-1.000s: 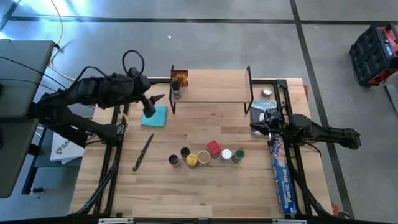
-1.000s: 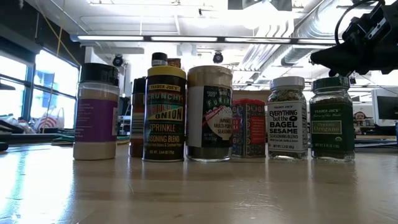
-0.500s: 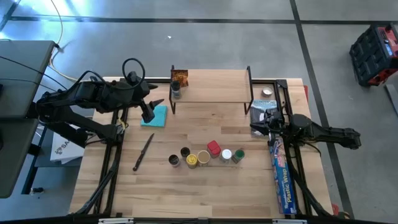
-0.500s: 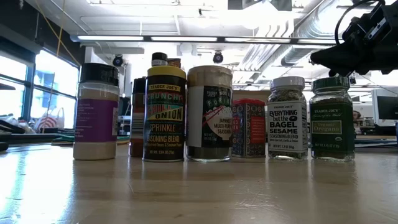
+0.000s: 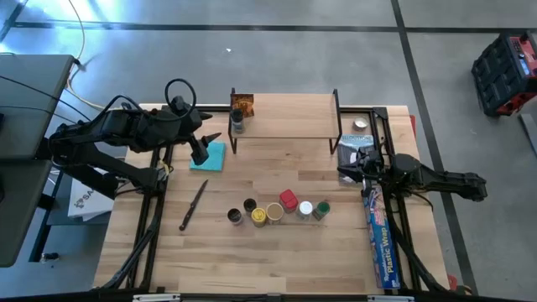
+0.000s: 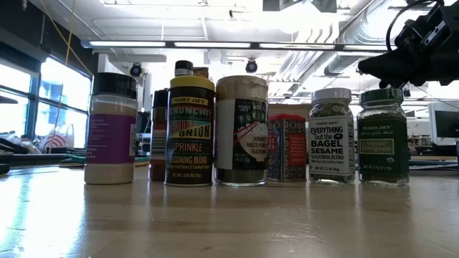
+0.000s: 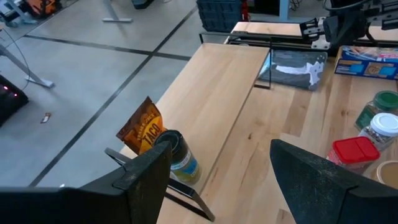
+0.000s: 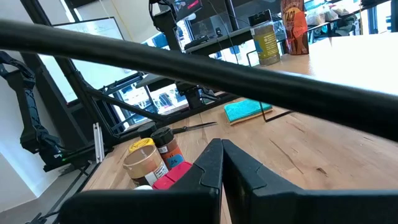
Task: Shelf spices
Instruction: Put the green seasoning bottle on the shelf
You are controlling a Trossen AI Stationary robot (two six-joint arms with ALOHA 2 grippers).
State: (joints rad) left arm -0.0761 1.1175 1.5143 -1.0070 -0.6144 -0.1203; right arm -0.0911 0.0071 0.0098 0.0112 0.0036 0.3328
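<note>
Both arms are showing matte black, blocky housings joined by rounded joints. A thin black cable is looping in a ring above the left arm's wrist. The left tool (image 5: 201, 148) is ending in two broad, flat dark fingers (image 7: 323, 180); the right tool (image 5: 343, 171) is showing matching ones (image 8: 208, 168).

Grey concrete floor (image 5: 336, 50) w/ dark seams; ceiling strip lights (image 6: 215, 44), windows (image 6: 57, 100).

Seven spice jars (image 5: 275, 210) in a row, one jar (image 5: 237, 122) and one packet (image 5: 243, 103) on one shelf (image 5: 289, 116).
</note>
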